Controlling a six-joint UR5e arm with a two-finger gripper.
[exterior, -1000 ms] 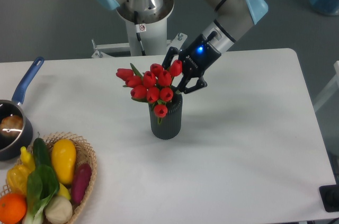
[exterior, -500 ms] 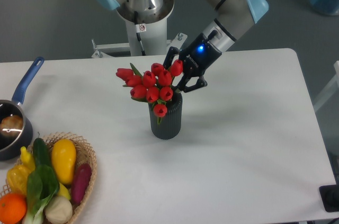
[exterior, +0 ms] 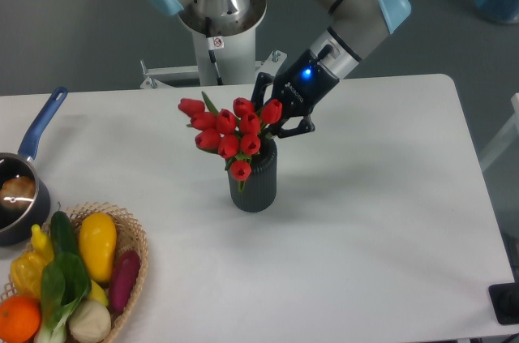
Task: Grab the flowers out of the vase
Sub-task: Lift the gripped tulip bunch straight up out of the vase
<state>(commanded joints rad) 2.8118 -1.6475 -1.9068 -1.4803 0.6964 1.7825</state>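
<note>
The flowers (exterior: 231, 128) are a bunch of red tulip buds with green stems, standing in the dark grey ribbed vase (exterior: 254, 185) near the middle of the white table. My gripper (exterior: 270, 126) comes in from the upper right and sits at the right side of the bunch, just above the vase's rim. Its black fingers (exterior: 297, 126) are closed in around the stems there, with one bud right at the fingers. The stems inside the grip are mostly hidden by buds.
A wicker basket (exterior: 134, 233) of vegetables and fruit sits at the front left corner. A dark saucepan with a blue handle (exterior: 42, 122) stands at the left edge. The robot's base (exterior: 219, 19) is behind the table.
The gripper has closed further, and the flower bunch has moved slightly left. The vase has nudged a little to the left.
</note>
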